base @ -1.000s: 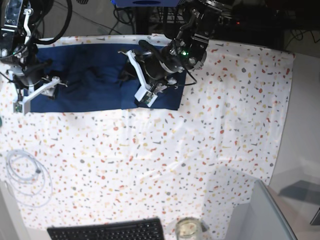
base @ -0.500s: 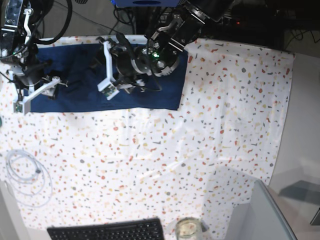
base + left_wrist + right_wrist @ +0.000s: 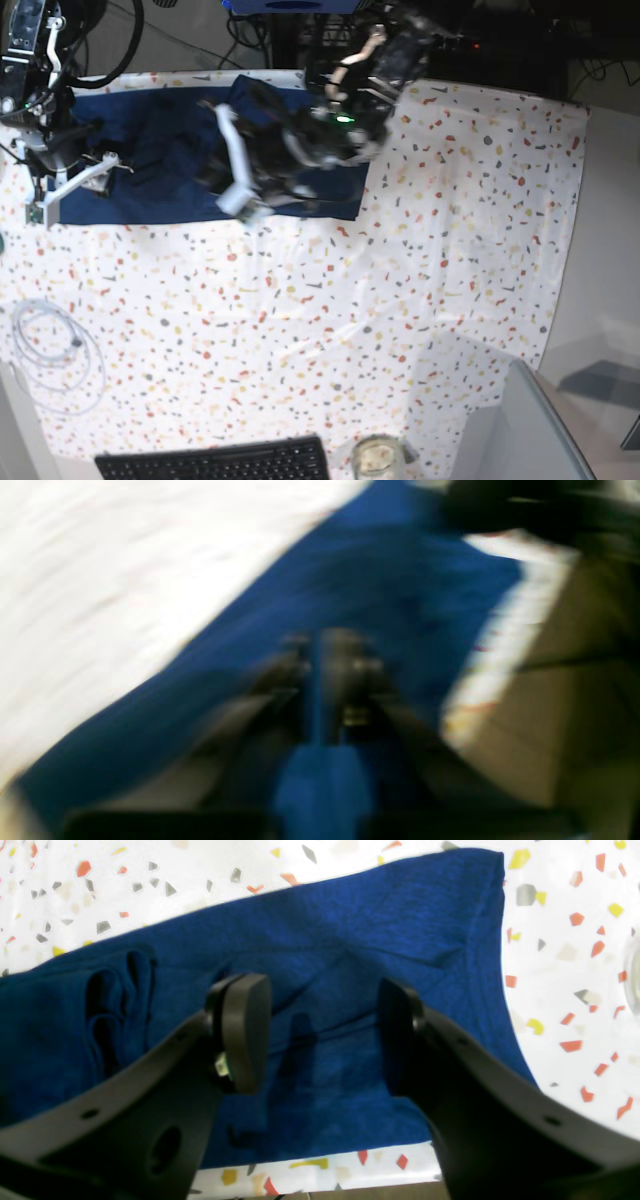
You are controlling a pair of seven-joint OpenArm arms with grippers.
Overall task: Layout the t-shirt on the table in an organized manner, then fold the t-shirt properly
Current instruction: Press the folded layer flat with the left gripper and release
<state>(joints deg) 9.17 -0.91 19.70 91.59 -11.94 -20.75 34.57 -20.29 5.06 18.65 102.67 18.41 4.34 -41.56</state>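
The dark navy t-shirt (image 3: 150, 195) lies as a long band across the back left of the speckled table (image 3: 400, 300). My left gripper (image 3: 225, 180) is over the shirt's middle and blurred by motion. In the left wrist view its fingers (image 3: 350, 675) are nearly shut on nothing, with a strip of the blue t-shirt (image 3: 400, 580) below showing between them. My right gripper (image 3: 70, 165) hangs over the shirt's left end. In the right wrist view this gripper (image 3: 320, 1035) is open with nothing in it, a little above the t-shirt (image 3: 350, 930), whose cloth is wrinkled to the left.
A coiled white cable (image 3: 50, 350) lies at the table's left edge. A black keyboard (image 3: 215, 462) and a glass jar (image 3: 375, 455) sit at the front edge. A grey bin (image 3: 530, 430) stands at the front right. Dark cables and equipment crowd the space behind the table.
My left arm swept from the shirt's right end to its middle, and its jaws narrowed in the air above the fabric. The shirt's back edge has bunched up. The right arm has stayed put.
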